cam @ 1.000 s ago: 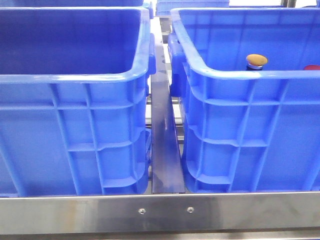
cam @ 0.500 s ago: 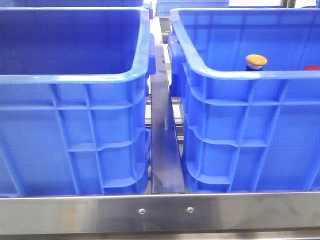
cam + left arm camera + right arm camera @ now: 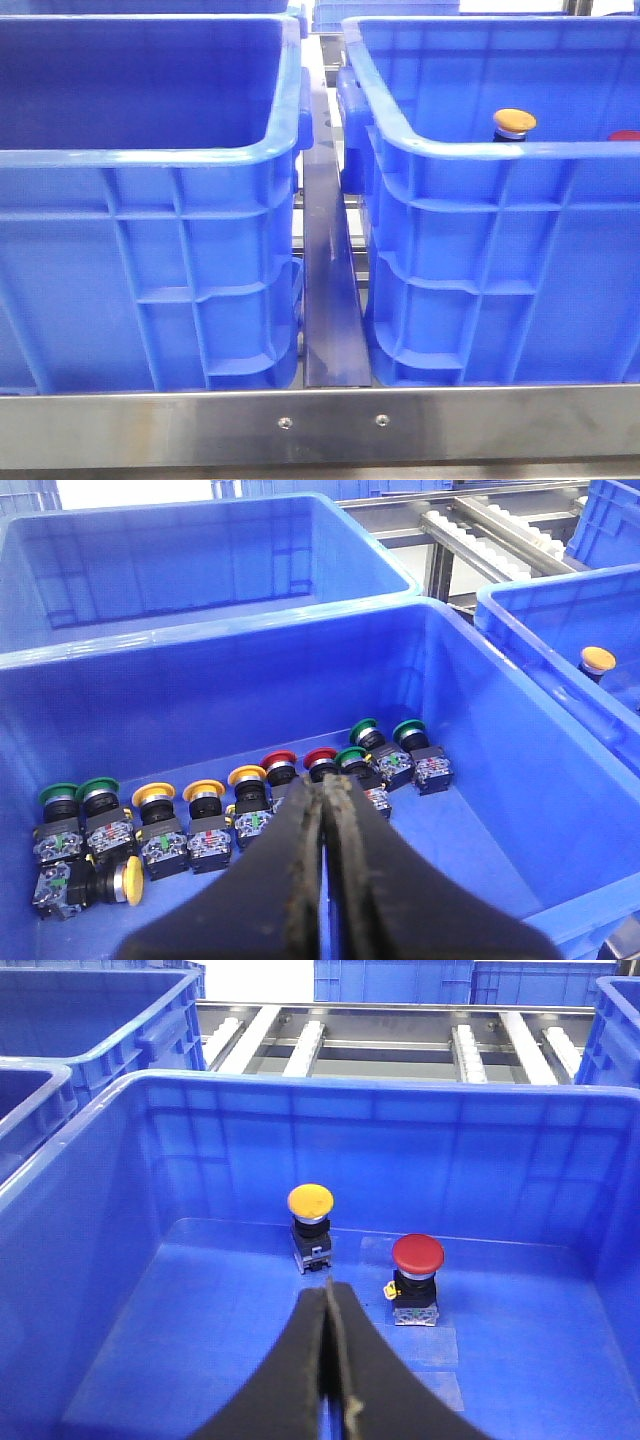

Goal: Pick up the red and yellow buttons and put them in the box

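The box (image 3: 420, 1140) is the right-hand blue crate (image 3: 500, 152). A yellow button (image 3: 310, 1201) and a red button (image 3: 417, 1253) stand upright on its floor. From the front only the yellow cap (image 3: 514, 122) and a sliver of the red one (image 3: 626, 135) show over the rim. My right gripper (image 3: 328, 1285) hangs shut and empty just short of the two. The left crate (image 3: 250, 670) holds a row of several buttons, among them two red (image 3: 279, 762) and several yellow (image 3: 203, 790). My left gripper (image 3: 325, 785) is shut and empty above that row, near the red ones.
Green buttons (image 3: 408, 730) sit at both ends of the row, and one yellow button (image 3: 128, 880) lies on its side. A metal rail (image 3: 328, 280) runs between the crates, with a steel bar (image 3: 320, 425) across the front. More blue crates and rollers (image 3: 320, 1040) stand behind.
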You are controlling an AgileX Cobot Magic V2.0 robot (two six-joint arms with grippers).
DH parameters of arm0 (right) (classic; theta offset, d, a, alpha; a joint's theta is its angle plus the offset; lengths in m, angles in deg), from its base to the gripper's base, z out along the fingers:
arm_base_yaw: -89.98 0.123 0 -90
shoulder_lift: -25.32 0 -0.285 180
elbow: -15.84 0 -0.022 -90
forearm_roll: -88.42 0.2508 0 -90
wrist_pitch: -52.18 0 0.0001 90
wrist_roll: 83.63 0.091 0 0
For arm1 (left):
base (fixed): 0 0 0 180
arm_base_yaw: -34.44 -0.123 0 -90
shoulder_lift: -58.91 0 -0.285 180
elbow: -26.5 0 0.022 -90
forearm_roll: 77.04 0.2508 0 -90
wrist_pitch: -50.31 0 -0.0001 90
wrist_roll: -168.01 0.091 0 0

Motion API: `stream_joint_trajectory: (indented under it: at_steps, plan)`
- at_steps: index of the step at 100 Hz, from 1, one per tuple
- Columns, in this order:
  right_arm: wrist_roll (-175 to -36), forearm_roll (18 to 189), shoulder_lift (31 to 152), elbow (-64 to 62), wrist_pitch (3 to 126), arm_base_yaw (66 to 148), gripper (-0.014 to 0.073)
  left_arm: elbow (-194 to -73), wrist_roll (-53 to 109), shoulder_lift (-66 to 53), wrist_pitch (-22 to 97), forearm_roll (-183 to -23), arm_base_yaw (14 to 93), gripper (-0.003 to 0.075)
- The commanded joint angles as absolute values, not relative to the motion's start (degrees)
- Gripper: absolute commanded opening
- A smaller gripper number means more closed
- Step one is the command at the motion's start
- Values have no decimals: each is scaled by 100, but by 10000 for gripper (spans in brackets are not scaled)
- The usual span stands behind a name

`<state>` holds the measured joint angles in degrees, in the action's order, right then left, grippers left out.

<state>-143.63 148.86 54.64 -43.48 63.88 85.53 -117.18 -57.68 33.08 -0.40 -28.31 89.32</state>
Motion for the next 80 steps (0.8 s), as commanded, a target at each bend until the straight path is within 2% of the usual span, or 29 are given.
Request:
stream_joint_trajectory:
  at_steps: [1,66,80]
  plan:
    - [-14401,15012,5483,-4194,6210,8546,-60,-11854,-5810,3242,260,-2593,8935,-19]
    - [-14401,15012,5483,-4194,6210,8546,-60,-11816,-5810,3242,124,-2539,8933,-19]
    - [-14401,15012,5483,-4194,6210,8546,-60,-11706,-5800,3229,201,-2539,8724,-19]
